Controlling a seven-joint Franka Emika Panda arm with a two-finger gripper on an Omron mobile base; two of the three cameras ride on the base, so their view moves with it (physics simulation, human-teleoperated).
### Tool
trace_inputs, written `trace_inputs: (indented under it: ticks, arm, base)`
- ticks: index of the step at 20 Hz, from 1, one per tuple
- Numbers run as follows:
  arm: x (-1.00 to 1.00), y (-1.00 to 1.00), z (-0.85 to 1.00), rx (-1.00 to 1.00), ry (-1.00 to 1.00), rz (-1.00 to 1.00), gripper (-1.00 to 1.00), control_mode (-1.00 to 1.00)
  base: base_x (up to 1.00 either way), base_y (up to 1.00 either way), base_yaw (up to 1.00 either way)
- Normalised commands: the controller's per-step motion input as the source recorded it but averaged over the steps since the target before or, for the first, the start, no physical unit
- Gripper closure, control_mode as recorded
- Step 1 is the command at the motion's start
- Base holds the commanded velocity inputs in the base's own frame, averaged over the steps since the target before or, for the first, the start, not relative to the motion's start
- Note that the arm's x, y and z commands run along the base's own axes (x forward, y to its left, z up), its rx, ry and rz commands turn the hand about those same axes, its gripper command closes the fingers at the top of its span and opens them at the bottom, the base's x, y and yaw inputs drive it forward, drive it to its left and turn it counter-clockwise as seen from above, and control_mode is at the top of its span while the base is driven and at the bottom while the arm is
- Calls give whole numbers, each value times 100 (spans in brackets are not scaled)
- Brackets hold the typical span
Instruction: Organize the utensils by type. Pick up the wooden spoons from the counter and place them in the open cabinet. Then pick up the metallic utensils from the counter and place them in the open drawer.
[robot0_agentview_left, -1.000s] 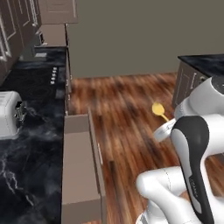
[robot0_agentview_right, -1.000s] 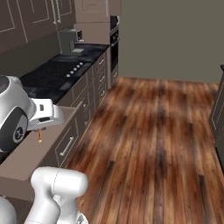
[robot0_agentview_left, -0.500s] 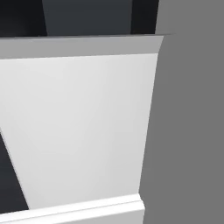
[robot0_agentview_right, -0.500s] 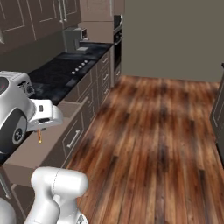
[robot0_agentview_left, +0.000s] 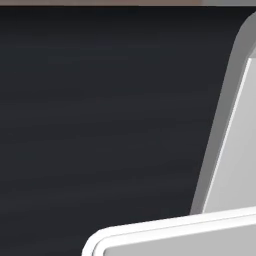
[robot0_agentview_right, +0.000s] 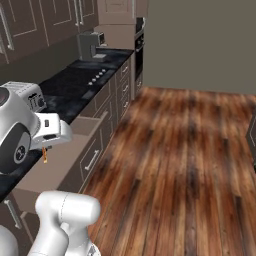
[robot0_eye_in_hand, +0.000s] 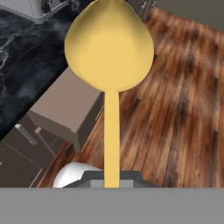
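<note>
Compared with one second ago, the whole picture of the right base view is shifted, so it is the base and its cameras that are moved, not the things. The open drawer (robot0_agentview_right: 70, 155) is now seen further right and slightly higher in that view, and a toaster (robot0_agentview_right: 27, 95) on the black marbled table (robot0_agentview_right: 70, 87) is brought into the picture. The left base view is also changed: the kitchen was shown there before, and now a dark flat surface is seen from very near. For the task this probably means that the robot is being lined up with the drawer, so that the placing step can be started.

The claw (robot0_eye_in_hand: 111, 178) is fully closed and a metallic utensil (robot0_eye_in_hand: 109, 48) is gripped by its thin golden handle. In the hand view the handle rises straight up from the claw and the round yellow head is seen in front of the table edge and the drawer below. In the right base view a small orange-yellow piece of the utensil is seen hanging under the white hand, over the inner part of the drawer and just beside the table edge. The utensil is not yet put down. It is judged that lowering and release into the drawer are still to be done.
</note>
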Motion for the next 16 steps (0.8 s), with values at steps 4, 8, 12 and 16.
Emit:
trace_inputs:
  ticks: [4, 8, 12, 16]
  arm:
    - [0, 0, 0, 0, 0, 0, 100, 100]
    - [0, 0, 0, 0, 0, 0, 100, 100]
    - [0, 0, 0, 0, 0, 0, 100, 100]
    - [0, 0, 0, 0, 0, 0, 100, 100]
  base:
    - [-49, 78, 0]
    - [-42, 68, 0]
    - [-44, 42, 0]
    - [-83, 2, 1]
